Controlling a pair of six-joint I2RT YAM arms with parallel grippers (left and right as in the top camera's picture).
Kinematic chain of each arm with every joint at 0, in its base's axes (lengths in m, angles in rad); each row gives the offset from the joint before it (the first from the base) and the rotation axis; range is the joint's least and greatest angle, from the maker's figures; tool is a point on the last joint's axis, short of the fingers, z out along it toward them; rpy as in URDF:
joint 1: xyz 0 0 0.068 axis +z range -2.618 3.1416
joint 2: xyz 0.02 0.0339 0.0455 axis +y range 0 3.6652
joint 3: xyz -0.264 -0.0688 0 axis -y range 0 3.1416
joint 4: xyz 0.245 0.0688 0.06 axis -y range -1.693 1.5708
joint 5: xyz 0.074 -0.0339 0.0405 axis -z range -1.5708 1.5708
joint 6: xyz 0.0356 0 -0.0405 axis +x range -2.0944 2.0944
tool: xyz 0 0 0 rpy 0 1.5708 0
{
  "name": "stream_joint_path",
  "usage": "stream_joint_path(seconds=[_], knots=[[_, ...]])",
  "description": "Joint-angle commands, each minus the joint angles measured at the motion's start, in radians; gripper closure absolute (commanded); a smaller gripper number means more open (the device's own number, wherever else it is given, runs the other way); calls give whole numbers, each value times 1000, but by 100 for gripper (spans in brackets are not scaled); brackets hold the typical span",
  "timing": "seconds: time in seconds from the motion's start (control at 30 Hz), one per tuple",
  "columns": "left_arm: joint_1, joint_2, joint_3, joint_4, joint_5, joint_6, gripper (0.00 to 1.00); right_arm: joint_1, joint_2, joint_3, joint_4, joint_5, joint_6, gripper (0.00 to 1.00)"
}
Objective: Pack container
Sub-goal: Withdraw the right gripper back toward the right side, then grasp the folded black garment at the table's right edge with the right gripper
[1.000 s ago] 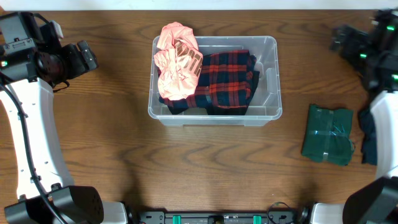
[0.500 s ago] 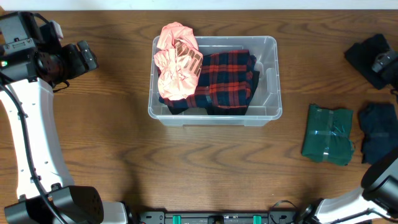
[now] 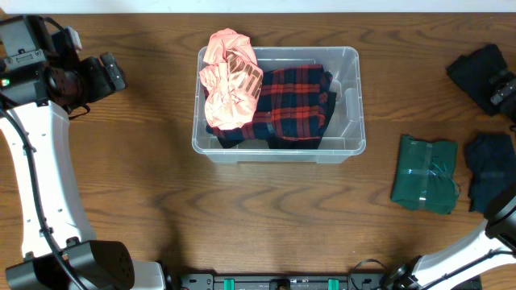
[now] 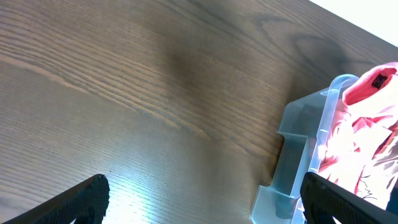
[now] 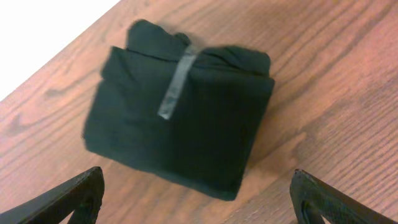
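Observation:
The clear container (image 3: 353,121) stands at the table's middle. It holds a pink garment (image 3: 230,84) at its left end, rising above the rim, and a red plaid garment (image 3: 294,105) beside it. My left gripper (image 3: 113,76) is open and empty, well left of the container; in the left wrist view (image 4: 205,202) the container's corner (image 4: 292,168) and the pink garment (image 4: 367,137) lie to the right. My right gripper (image 5: 196,202) is open and empty above a black folded bundle (image 5: 180,106) bound with a tape strip.
A green taped bundle (image 3: 425,173) lies right of the container. A dark navy bundle (image 3: 488,169) lies beside it at the right edge. The black bundle (image 3: 474,68) sits at the far right back, near the table's back edge.
My right arm has swung out toward the right edge, uncovering the black bundle and the navy bundle. The left arm and the container have not moved.

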Motion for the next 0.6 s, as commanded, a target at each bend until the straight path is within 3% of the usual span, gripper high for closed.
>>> stream_joint_path(seconds=[0.0,0.57], knots=[[4,2,-5,0,-2,18,2,-17,40,-3,32,-13,-10,7],[4,2,-5,0,-2,18,2,-23,223,-3,227,6,29,13]])
